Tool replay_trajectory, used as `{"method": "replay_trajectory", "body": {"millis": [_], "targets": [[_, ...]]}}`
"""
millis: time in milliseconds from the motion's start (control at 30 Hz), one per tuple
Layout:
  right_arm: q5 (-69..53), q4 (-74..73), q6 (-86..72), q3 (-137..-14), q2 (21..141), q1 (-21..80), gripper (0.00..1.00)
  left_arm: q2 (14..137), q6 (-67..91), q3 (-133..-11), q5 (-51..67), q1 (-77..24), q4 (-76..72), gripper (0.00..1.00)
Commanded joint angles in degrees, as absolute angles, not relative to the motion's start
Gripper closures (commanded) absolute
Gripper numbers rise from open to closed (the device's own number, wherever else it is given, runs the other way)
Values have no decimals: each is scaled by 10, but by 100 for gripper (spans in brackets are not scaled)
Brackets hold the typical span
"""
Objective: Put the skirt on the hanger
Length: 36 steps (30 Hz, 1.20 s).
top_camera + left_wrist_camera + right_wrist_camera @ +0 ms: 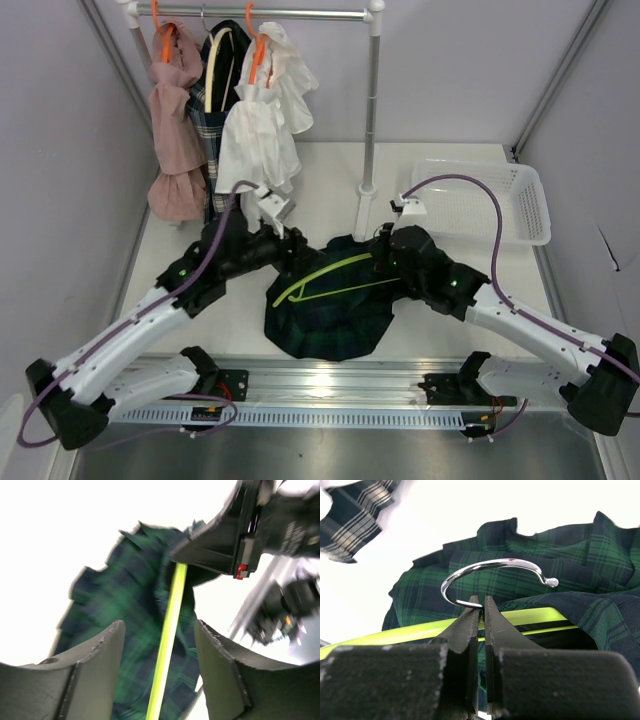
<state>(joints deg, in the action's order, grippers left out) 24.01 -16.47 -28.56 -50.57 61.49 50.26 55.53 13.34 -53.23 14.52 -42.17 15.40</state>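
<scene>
Dark green plaid cloth, the skirt (330,320) lies spread on the table (330,170) in the lower middle of the top view, between the two arms. It looks light and limp, a pleated fabric that will sag, fold and slide instead of holding a shape, so I judge the waistband is the place to pinch it, not the loose hem. The narrow end points toward the top of the frame and the broad rounded hem fans toward the bottom, so its long axis runs roughly top to bottom.

Across it lies the lime-yellow hanger (330,272), stiff and thin, its bar running from lower left up to upper right, with the hook end toward the right arm. In the right wrist view a fold of the skirt lies over the right part of the bar, while the chrome hook (490,566) curls free above the fabric.

The right claw (479,607) is pinched tight on the hanger at the base of that hook. The left claw (160,627) stands wide, its fingers on either side of the yellow bar without touching it, holding nothing.

Further out, a rail with hung clothes (240,110) fills the upper left and a white basket (500,200) sits at the right.
</scene>
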Motion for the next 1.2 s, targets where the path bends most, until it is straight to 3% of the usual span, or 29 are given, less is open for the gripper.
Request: {"method": "replay_trajectory", "body": {"millis": [0, 100, 333, 433, 700, 900, 1167], "targets": [[256, -173, -281, -518, 598, 482, 100, 454, 137, -546, 23, -424, 193, 35], [250, -177, -282, -518, 598, 462, 100, 396, 162, -525, -33, -423, 214, 33], [212, -185, -292, -534, 613, 401, 100, 337, 209, -443, -5, -424, 215, 38], [197, -188, -290, -549, 633, 378, 100, 332, 228, -406, 33, -434, 198, 40], [163, -188, -294, -570, 664, 335, 100, 353, 254, -338, 4, -505, 160, 40], [154, -185, -295, -577, 674, 323, 100, 395, 294, -290, -96, -613, 99, 39], [146, -186, -297, -574, 672, 320, 100, 540, 334, -293, -312, -749, 28, 36]]}}
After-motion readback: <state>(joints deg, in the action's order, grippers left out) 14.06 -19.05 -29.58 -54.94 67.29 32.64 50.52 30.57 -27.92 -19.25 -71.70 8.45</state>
